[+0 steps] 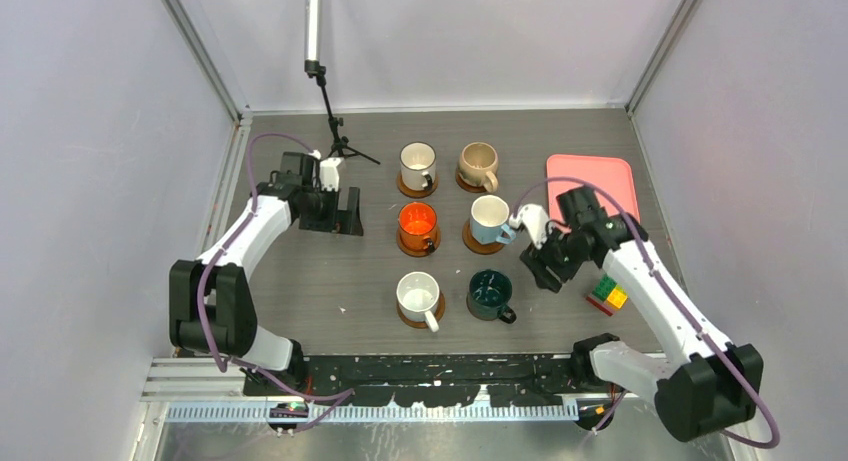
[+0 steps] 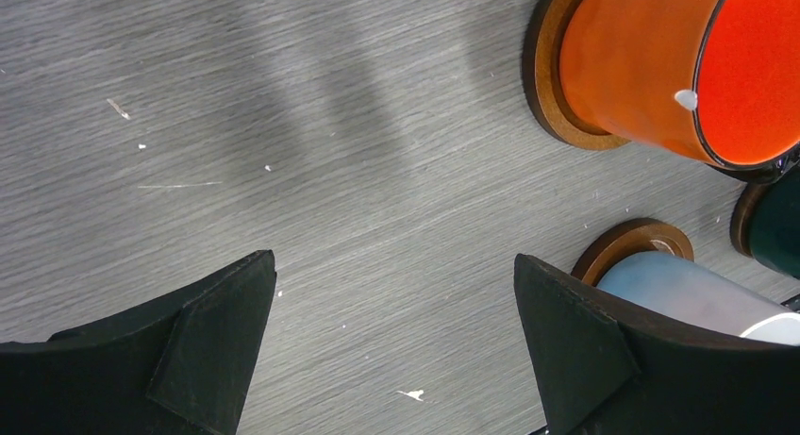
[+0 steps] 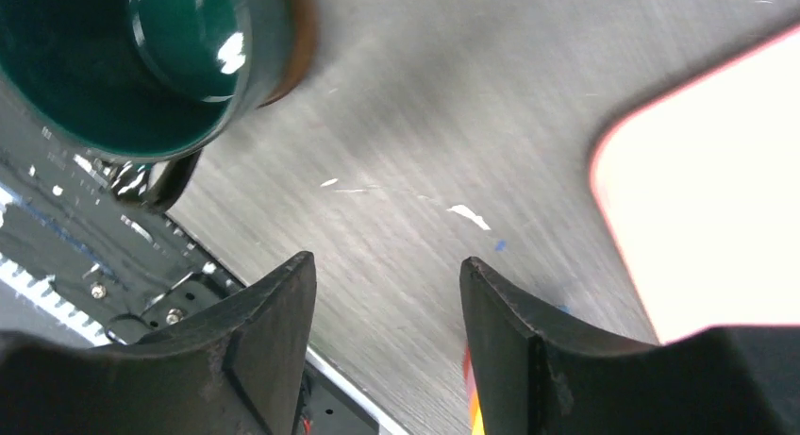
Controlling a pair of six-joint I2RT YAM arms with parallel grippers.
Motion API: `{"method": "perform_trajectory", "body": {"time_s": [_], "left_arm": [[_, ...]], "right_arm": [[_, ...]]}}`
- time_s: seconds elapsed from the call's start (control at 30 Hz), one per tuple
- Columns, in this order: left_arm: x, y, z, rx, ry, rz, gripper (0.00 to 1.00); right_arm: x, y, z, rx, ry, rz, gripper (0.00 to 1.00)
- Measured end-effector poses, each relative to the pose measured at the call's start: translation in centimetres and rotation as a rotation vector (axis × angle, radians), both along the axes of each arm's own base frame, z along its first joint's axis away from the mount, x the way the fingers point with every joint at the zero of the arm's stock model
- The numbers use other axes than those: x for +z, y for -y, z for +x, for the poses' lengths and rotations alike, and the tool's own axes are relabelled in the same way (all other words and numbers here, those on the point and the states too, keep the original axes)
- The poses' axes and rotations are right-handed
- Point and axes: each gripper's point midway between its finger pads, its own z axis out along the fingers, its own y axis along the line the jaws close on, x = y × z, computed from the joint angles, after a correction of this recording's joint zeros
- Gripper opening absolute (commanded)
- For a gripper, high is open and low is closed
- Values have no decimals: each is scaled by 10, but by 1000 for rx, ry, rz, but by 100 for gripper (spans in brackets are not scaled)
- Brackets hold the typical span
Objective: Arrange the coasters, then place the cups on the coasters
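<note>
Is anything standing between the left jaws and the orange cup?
Nothing visible. Only bare table lies between the open left jaws and the orange cup, which sits on its coaster.

We work on a grey table point(image 1: 300, 281) with a fine wood grain. The wrist views show small white flecks and thin scratches on its surface. We note plain pale panels on three sides: a back wall point(image 1: 470, 41), a left wall point(image 1: 90, 181) and a right wall point(image 1: 760, 131). Aluminium posts point(image 1: 200, 51) run up both rear corners. A black tripod stand point(image 1: 338, 139) carrying a silver pole point(image 1: 313, 26) stands at rear left. A toothed metal strip point(image 1: 400, 413) lines the near edge. We find the light even, with soft shadows.
</note>
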Motion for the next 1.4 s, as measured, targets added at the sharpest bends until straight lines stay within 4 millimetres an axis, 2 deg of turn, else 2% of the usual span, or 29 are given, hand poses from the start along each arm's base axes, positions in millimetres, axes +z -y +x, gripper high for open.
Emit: {"method": "perform_trajectory", "body": {"time_s": [0.07, 0.17, 0.47, 0.57, 0.8, 1.0, 1.23, 1.4], "left_arm": [[0, 0, 2, 0, -2, 0, 100], [0, 1, 6, -1, -3, -2, 100], [1, 2, 10, -2, -1, -3, 100], [2, 2, 10, -2, 0, -3, 100], [2, 2, 10, -1, -1, -3, 100], [1, 2, 10, -1, -1, -3, 100], [-5, 2, 10, -1, -21, 0, 100], [-7, 2, 12, -1, -27, 1, 100]], "right_arm": [[10, 7, 17, -37, 13, 3, 57], [14, 10, 44, -73, 12, 0, 55], [0, 6, 130, -151, 40, -34, 46], [0, 5, 149, -162, 62, -37, 46], [-3, 0, 161, -159, 66, -30, 54], [-6, -10, 158, -129, 55, -18, 62], [-6, -23, 154, -90, 48, -2, 66], [-9, -25, 151, -80, 38, 2, 70]]}}
